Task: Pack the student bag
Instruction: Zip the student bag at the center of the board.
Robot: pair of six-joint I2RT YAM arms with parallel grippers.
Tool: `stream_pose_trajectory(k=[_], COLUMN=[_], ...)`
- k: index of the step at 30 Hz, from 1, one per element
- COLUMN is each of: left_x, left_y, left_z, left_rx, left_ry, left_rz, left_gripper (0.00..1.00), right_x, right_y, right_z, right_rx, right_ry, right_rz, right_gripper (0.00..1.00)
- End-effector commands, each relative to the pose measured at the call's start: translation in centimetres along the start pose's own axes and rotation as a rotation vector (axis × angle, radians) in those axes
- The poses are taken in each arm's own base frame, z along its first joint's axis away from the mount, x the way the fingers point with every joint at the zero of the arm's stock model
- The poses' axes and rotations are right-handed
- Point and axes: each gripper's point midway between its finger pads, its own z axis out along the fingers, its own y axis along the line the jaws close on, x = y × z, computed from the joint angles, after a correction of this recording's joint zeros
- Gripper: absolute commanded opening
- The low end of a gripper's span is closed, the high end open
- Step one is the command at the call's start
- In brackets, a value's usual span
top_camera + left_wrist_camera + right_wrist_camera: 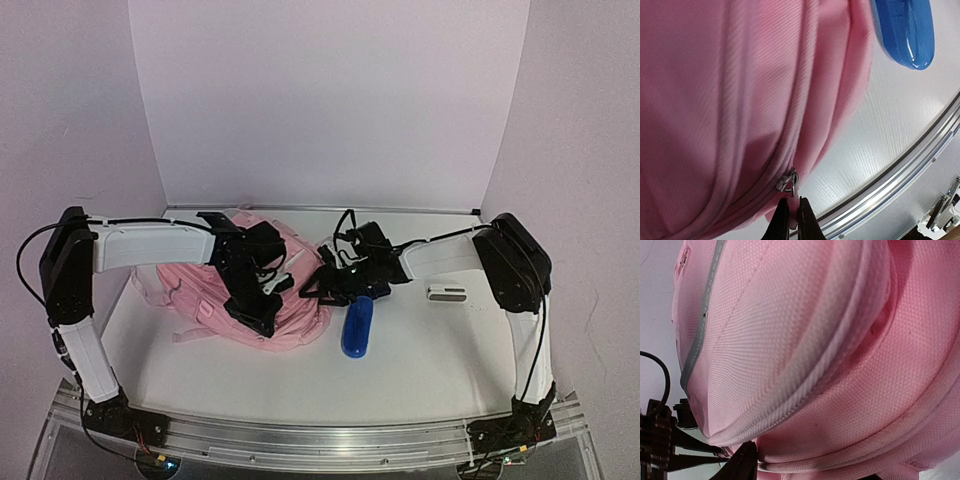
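Surface (pixel 430 350): white, carrying pink student bag (pixel 298 325); contents hidden.
Left hand (pixel 791 204): pinched shut on zip pull (pixel 788 181).
Right hand (pixel 327 279): at bag; cannot tell grip.
Blue case (pixel 357 328): just beside right hand, outside bag.

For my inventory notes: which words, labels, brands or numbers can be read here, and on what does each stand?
None can be read. A small dark mark at the edge of the pink backpack is too blurred; the blue case and the white object show no text.

A glossy blue case (pixel 357 330) lies on the white table (pixel 430 365). A small white object (pixel 447 293) lies well to the case's right. A metal rail (pixel 330 436) runs in front of the case.
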Motion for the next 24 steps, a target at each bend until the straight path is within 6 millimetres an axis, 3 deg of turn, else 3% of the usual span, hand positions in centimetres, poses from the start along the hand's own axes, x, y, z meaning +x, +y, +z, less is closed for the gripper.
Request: stream_pose_trajectory(k=[1, 6, 13, 19, 24], left_x=[-5.0, -6.7, -10.5, -12.7, -13.5], left_y=[-6.1, -7.4, -8.8, -9.6, -10.1], left_z=[-3.2, -4.3, -5.1, -4.7, -6.7], left_rx=[0.199, 0.268, 0.34, 0.337, 0.386], left_ry=[-0.201, -0.312, -0.508, -0.598, -0.702], left_rz=[0.148, 0.117, 0.029, -0.029, -0.05], left_gripper=[0.0, 0.0, 0.0, 0.0, 0.0], right_x=[1.3, 1.0, 1.2, 1.3, 1.6], right_y=[3.6, 4.5, 5.4, 6.5, 6.2], right_z=[1.6, 1.5, 1.8, 1.8, 1.6], right_rx=[-0.101, -0.123, -0.147, -0.177, -0.175], right_ry=[0.01, -0.011, -0.022, -0.032, -0.044], right_rz=[-0.069, -0.061, -0.045, -0.027, -0.017], right_gripper=[0.41, 0.31, 0.0, 0.0, 0.0])
